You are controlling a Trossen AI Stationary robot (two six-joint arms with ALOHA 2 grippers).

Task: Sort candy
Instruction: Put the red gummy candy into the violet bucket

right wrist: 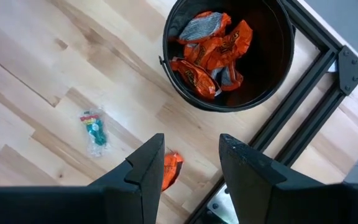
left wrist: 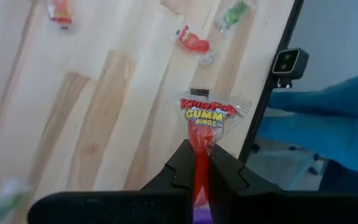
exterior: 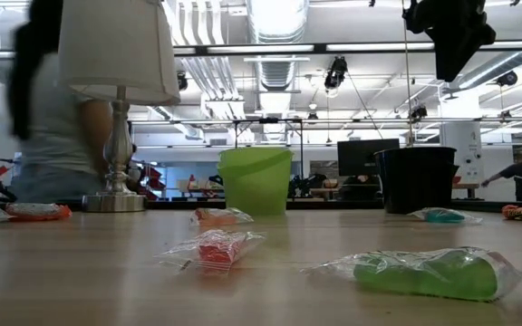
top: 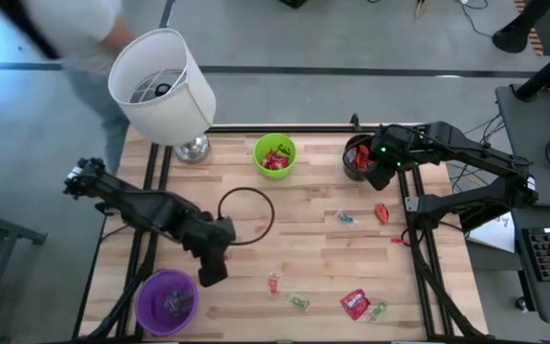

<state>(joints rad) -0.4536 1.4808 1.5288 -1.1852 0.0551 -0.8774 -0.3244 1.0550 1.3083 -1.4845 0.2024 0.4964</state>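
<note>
My left gripper (top: 212, 270) (left wrist: 197, 177) is beside the purple cup (top: 167, 301) near the table's near left corner, shut on a red gummy-rings packet (left wrist: 207, 114). My right gripper (right wrist: 190, 163) (top: 377, 172) is open and hovers next to the black cup (right wrist: 229, 53) (top: 356, 158). That cup holds orange-wrapped candy (right wrist: 211, 53). An orange-red piece (right wrist: 171, 170) (top: 381, 212) lies on the table below its fingers. The green cup (top: 275, 155) holds red candy. Loose candy lies on the table: a red packet (top: 355, 304), green pieces (top: 299, 302) (top: 347, 218) and a small red piece (top: 273, 283). My left gripper pinches the red packet by its narrow twisted end (left wrist: 198, 154) between the two fingers. The printed wide end (left wrist: 209, 112) sticks out past the fingertips over the table. Whether it touches the wood I cannot tell.
A lamp with a white shade (top: 160, 86) stands at the far left corner. A black cable loop sticks out from the left arm over the table. A person (exterior: 48, 100) stands beyond the far left edge. Dark frame rails (top: 418, 248) run along the table's sides.
</note>
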